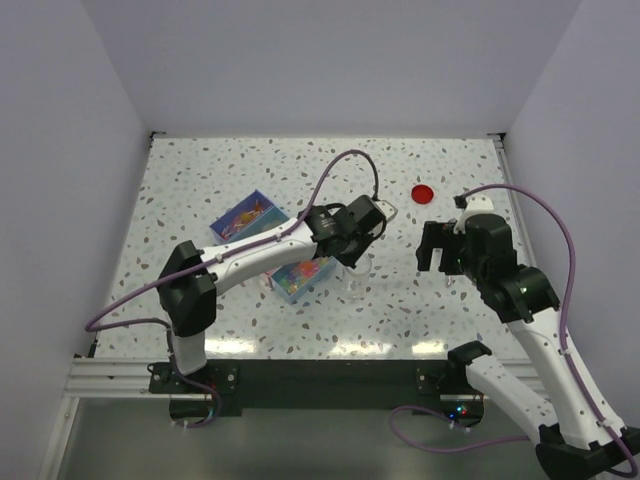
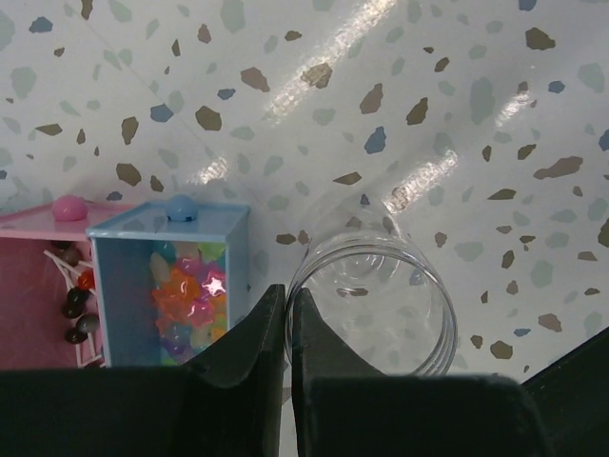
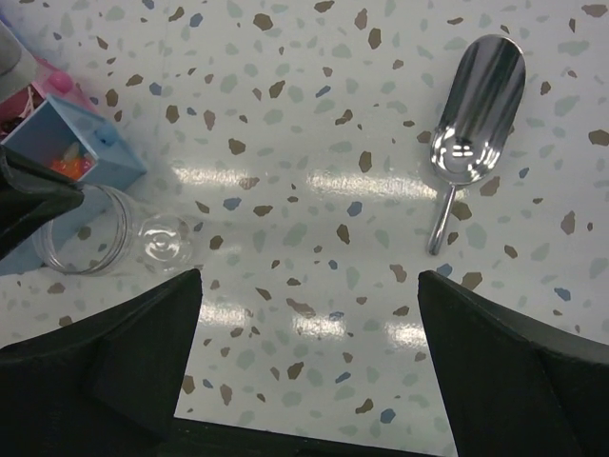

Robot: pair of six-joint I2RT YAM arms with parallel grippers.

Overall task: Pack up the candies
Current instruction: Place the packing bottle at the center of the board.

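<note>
The left claw [image 2: 288, 299] is at the bottom centre of its wrist view. Its two dark fingers are drawn together to a thin slit exactly where the left rim of a clear round plastic jar [image 2: 376, 305] meets them, so it appears to pinch the jar's wall. Nothing shows inside the jar, which stands on the white speckled counter [image 2: 285, 95]. The candies [image 2: 186, 295], a glossy heap of orange, pink, yellow and green sweets, lie in the open light-blue box [image 2: 166, 224] just left of the jar at the lower left of that frame. A pink box [image 2: 38, 224] holding a few dark and red sweets touches its left side. In the right wrist view the right claw [image 3: 309, 286] is spread wide across the bottom of the frame and grips nothing. A shiny metal scoop [image 3: 476, 105] lies flat on the counter at the upper right. In the overhead view a small round red lid [image 1: 423, 192] lies alone right of centre, above both claws.
</note>
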